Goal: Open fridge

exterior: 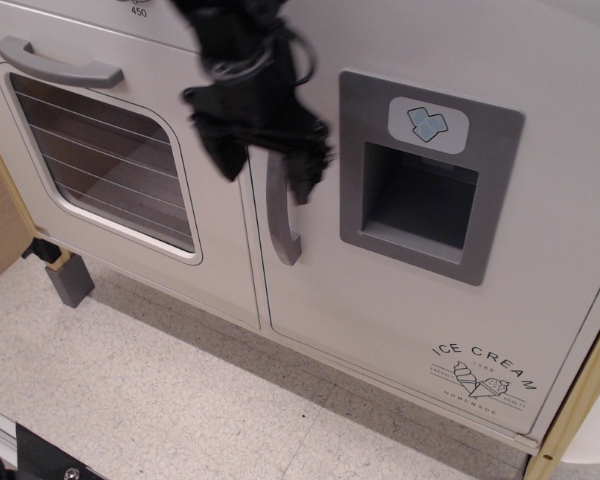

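The fridge door (pixel 380 290) is large and white, and it stands shut. It has a vertical grey handle (pixel 283 225) near its left edge, a grey ice-dispenser recess (pixel 420 200) with a blue ice-cube badge (pixel 428 123), and an "ICE CREAM" print (pixel 483 375) at the lower right. My black gripper (pixel 265 172) hangs in front of the top of the handle, open, one finger (pixel 223 155) left of the handle and one finger (pixel 305 180) right of it. The handle's top is hidden behind the gripper. The gripper is motion-blurred.
The white oven door (pixel 100 150) with a window and horizontal grey handle (pixel 55 65) stands left of the fridge. A grey block (pixel 70 280) sits on the speckled floor (pixel 180 400) below it. A wooden frame edge (pixel 580 400) runs at the right.
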Action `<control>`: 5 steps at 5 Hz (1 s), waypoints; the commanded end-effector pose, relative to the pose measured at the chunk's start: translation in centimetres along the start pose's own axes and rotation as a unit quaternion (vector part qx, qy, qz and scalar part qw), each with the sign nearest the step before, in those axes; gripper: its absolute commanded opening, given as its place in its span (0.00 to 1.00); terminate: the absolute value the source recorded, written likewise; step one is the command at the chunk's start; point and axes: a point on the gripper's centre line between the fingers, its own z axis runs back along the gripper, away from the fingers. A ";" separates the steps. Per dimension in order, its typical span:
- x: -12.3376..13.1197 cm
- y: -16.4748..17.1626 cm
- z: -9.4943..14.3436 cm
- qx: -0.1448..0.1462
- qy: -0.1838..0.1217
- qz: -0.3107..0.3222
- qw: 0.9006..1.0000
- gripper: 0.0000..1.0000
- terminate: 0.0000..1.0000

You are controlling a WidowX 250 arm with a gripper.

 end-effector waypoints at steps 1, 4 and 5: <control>-0.3 1.4 1.0 0.027 -0.051 -0.003 0.998 1.00 0.00; 1.1 0.5 -1.5 0.045 -0.079 0.012 0.996 1.00 0.00; 1.1 0.0 -2.5 0.037 -0.078 0.001 0.996 1.00 0.00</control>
